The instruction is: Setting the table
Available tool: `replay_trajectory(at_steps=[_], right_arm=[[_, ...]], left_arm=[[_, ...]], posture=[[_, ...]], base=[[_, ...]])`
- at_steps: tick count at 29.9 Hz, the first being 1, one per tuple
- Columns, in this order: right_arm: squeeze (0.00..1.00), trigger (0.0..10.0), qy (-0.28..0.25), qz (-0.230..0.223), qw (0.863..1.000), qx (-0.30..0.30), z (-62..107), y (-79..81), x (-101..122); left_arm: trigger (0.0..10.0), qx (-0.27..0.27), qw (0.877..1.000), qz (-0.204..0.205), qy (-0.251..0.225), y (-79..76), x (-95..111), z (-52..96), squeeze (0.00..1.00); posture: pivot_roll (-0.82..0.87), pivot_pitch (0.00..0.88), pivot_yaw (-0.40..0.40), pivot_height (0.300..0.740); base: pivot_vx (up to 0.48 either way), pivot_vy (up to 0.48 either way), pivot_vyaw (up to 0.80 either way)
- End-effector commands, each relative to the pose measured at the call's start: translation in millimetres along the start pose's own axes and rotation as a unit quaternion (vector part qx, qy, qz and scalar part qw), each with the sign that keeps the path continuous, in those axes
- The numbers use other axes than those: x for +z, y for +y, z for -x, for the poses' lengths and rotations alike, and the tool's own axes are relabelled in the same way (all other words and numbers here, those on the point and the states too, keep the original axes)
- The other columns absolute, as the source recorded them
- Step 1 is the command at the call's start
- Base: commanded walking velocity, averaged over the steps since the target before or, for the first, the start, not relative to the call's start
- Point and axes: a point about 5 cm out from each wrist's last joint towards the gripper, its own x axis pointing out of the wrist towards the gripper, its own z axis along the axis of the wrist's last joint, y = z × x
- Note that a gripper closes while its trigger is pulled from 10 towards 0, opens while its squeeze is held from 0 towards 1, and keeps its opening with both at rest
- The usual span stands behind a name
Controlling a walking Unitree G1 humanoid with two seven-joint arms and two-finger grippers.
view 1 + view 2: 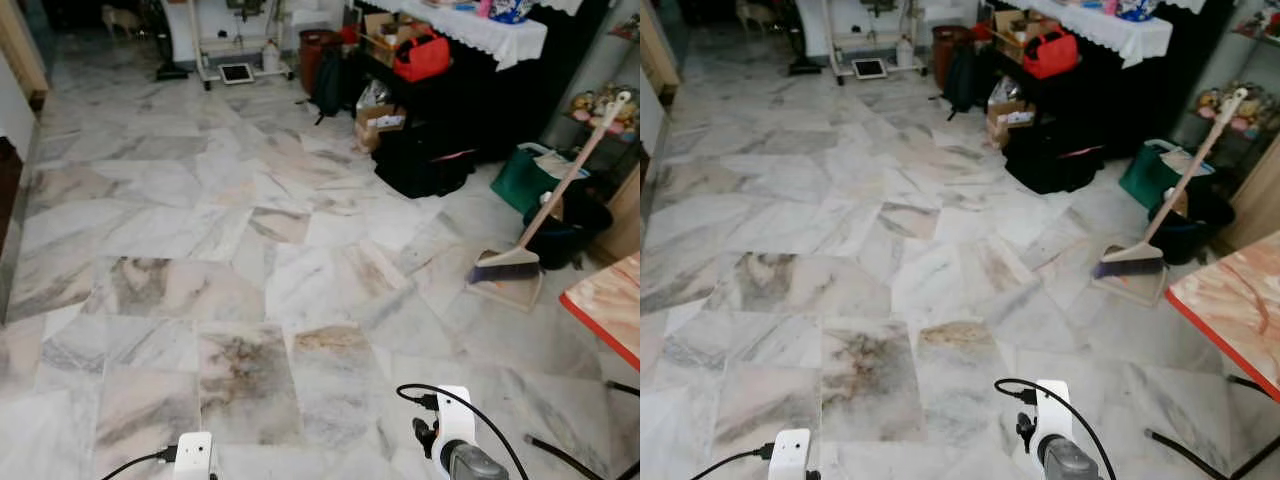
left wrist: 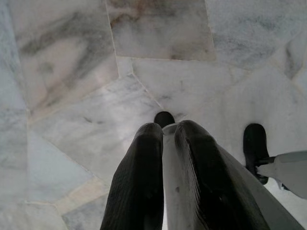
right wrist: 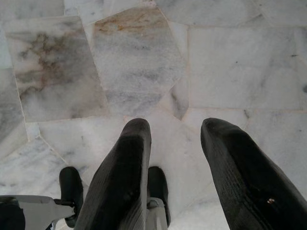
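Left gripper [image 2: 165, 132]: hangs over my marble floor [image 1: 250, 250]; fingers nearly closed, empty.
Right gripper [image 3: 175, 139]: hangs over the floor; fingers spread apart, empty.
Table [image 1: 1230, 300]: red-edged corner at my right, near the broom [image 1: 1170, 200].
Clutter: red bag [image 1: 422, 55], boxes, far ahead.

A pale marble floor of irregular grey-veined slabs [image 1: 250, 250] spreads wide. A wooden-handled broom [image 1: 560, 190] leans at the right, near a red-edged marbled tabletop [image 1: 612, 300]. Beyond stands a dark table with a white lace cloth [image 1: 480, 30].
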Motion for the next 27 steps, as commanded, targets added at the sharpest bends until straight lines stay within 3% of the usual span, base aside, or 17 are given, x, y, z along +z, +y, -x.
replay_trajectory(at_steps=[1, 5, 10, 15, 27], right_arm=[[0.00, 10.0, 0.000, -0.003, 1.000, -0.006, 0.2, -1.8, -0.4], [0.00, 10.0, 0.001, -0.009, 1.000, -0.028, 1.2, -6.5, -3.1], [0.00, 10.0, 0.000, -0.007, 0.999, -0.031, 1.6, -9.4, -2.6], [0.00, 10.0, -0.003, -0.010, 0.999, -0.036, 1.7, -12.4, -0.4], [0.00, 10.0, -0.008, -0.019, 0.999, -0.043, 1.8, -15.7, 2.8]], left_arm=[[10.0, 0.007, 1.000, -0.012, 0.000, 2.8, 0.4, -0.1, 0.00], [10.0, 0.006, 1.000, -0.012, -0.007, 3.1, 3.4, -0.5, 0.00], [10.0, 0.009, 0.999, -0.043, -0.009, 2.2, 6.3, -1.1, 0.00], [10.0, 0.016, 1.000, -0.014, -0.006, 1.9, 5.4, -1.1, 0.00], [10.0, 0.012, 1.000, -0.012, -0.001, 0.6, 1.2, -0.3, 0.00]], posture=[[0.02, 0.000, -0.026, 0.740], [0.02, 0.000, -0.020, 0.740], [0.01, 0.000, -0.028, 0.740], [0.01, 0.000, -0.040, 0.740], [0.00, 0.000, -0.040, 0.740]], base=[[0.000, 0.000, -0.75], [0.000, 0.000, -0.75], [0.000, -0.192, -0.76], [0.000, -0.288, -0.76], [0.000, 0.000, -0.76]])
